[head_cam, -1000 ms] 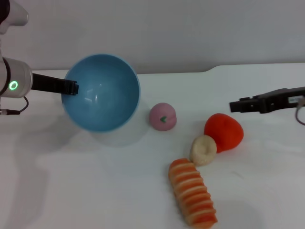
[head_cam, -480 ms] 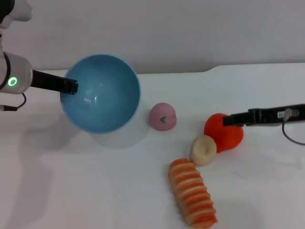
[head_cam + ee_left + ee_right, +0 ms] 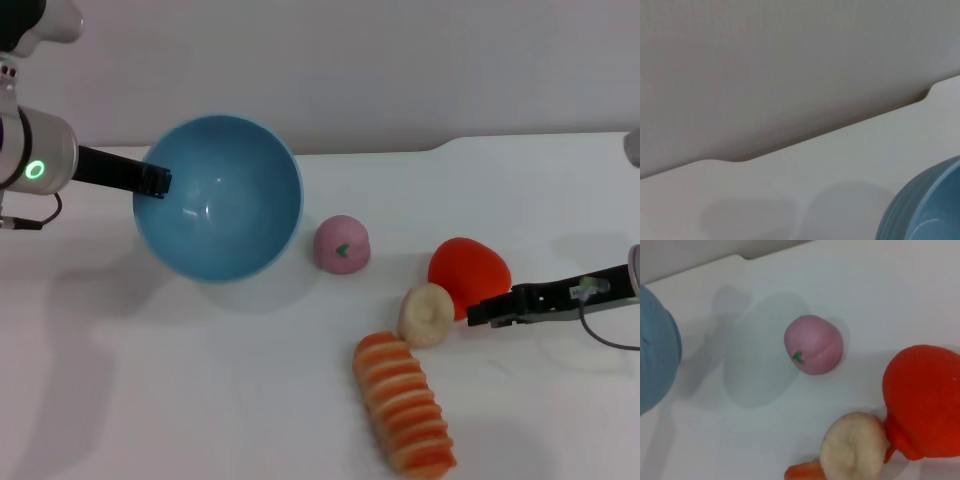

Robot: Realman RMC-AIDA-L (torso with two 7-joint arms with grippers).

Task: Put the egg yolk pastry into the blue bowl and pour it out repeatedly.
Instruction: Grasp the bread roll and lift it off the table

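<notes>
Light-blue plastic dominates the scene: the blue bowl is hanging above the white table on the robot's left, tipped so its empty mouth is facing the camera, with the left gripper clamped on its rim. That tilt is the first risk, since a pastry dropped in at this angle would likely be rolling straight back out, so the bowl probably needs levelling first. The long orange-and-cream striped roll is lying nearest the camera, its upper end just beside the pastry, and a careless sweep could be shoving it away. The red pear is sitting touching the egg yolk pastry on its right, which is crowding the very side from which the right gripper is reaching in low over the table, its tip just beside both. The fingers look partly open, gripping nothing, though how far apart they stand is hard to read. If they are closing from this angle, one finger may be catching the pear instead, or nudging the small pale lump against the roll and out of reach. The pink peach is resting between bowl and pastry, well apart from the gripper, but lying along the likely carry path, where a low transfer could be clipping it.
</notes>
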